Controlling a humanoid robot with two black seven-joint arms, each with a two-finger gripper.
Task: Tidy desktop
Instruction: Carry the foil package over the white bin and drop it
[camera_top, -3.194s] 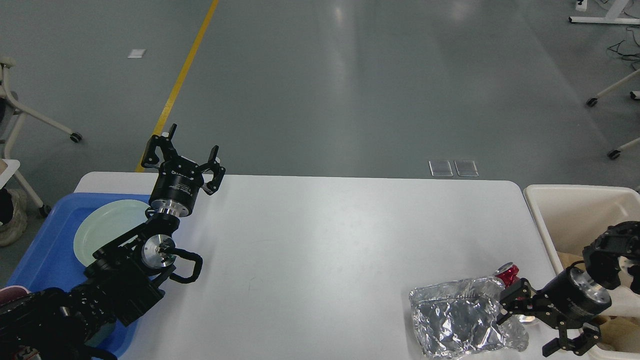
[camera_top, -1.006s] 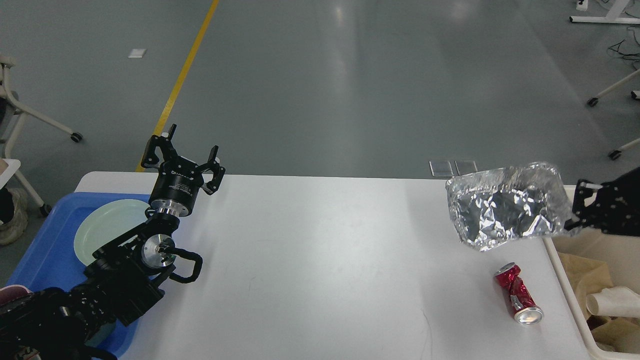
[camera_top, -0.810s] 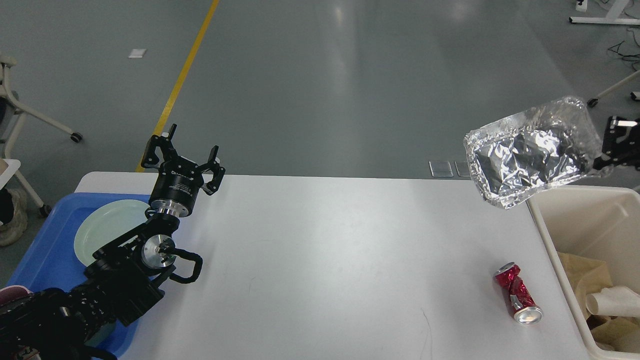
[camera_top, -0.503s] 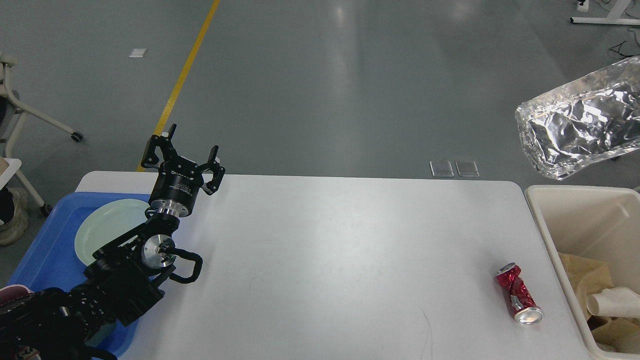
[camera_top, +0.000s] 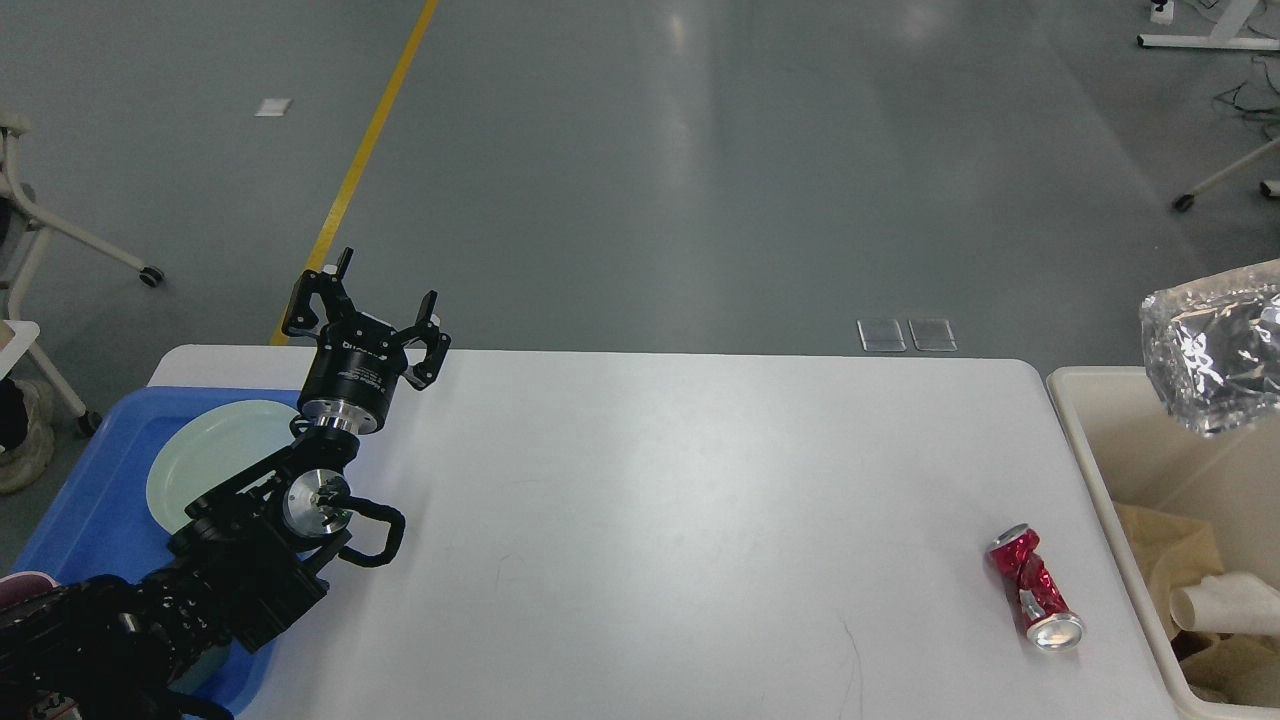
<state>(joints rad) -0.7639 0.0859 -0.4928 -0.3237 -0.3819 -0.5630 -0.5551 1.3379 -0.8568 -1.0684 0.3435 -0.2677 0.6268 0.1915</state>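
Left gripper (camera_top: 372, 318): fingers spread, empty, poised over the desktop's (camera_top: 640, 500) far left corner beside the tray (camera_top: 90, 490).
Right gripper: out of view.
Foil (camera_top: 1215, 355): above the bin (camera_top: 1100, 420), seemingly for discarding.
Can (camera_top: 1037, 590): crushed, near the desktop's right edge, awaiting removal.

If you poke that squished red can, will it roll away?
Probably only a little. The crushed red can lies on its side on the desktop, but its dented, twisted body should make it wobble and stop. It likely feels light.
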